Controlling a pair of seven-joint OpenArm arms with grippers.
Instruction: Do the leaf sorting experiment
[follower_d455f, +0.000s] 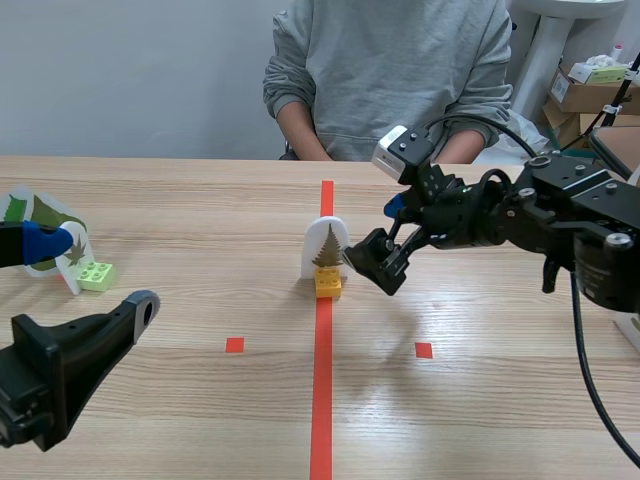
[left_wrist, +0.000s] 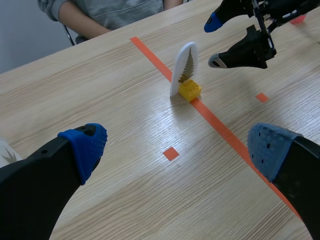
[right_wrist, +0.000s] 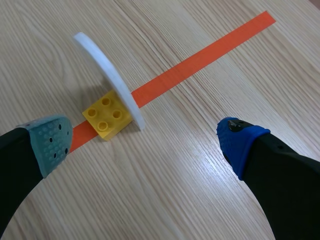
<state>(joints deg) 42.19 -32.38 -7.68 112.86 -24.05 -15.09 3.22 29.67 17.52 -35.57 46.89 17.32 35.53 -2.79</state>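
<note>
Pale wood-grain worktop (follower_d455f: 200, 210), grey wall (follower_d455f: 130, 70) behind, person (follower_d455f: 390, 70) seated opposite, leaf card (follower_d455f: 326, 245) on yellow brick (follower_d455f: 328, 284) upright on centre tape line (follower_d455f: 322, 400), right gripper (right_wrist: 144, 144) fingers apart beside it, left gripper (left_wrist: 177, 149) fingers apart.

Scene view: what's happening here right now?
The right gripper is open close beside the white leaf card, which stands upright on a yellow brick on the centre tape line; nothing is gripped. The left gripper is open at the left, beside a second leaf card on a green brick. A person sits across the table.
</note>
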